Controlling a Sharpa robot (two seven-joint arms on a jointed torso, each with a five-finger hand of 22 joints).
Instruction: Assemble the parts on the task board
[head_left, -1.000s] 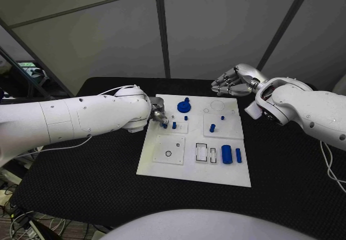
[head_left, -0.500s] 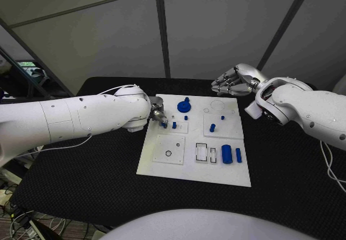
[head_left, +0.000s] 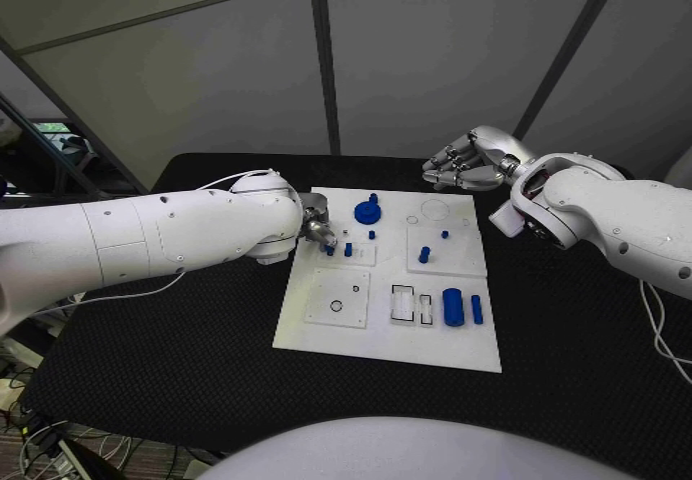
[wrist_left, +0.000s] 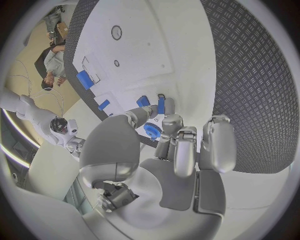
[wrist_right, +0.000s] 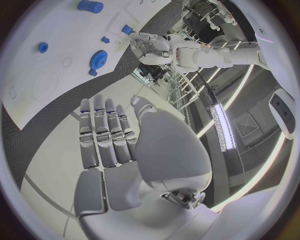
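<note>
The white task board lies mid-table. My left hand reaches over its left edge; its thumb and a finger pinch a small blue peg standing in the board, with a second peg beside it. Just behind those pegs sits a blue gear. Two more pegs stand right of centre. A thick blue cylinder and a thinner one lie toward the front right. My right hand hovers off the board's far right corner, its fingers straight and holding nothing.
Black textured table surrounds the board, with bare room on the left, right and front. Grey wall panels stand behind the table. My right forearm hangs over the table's right side.
</note>
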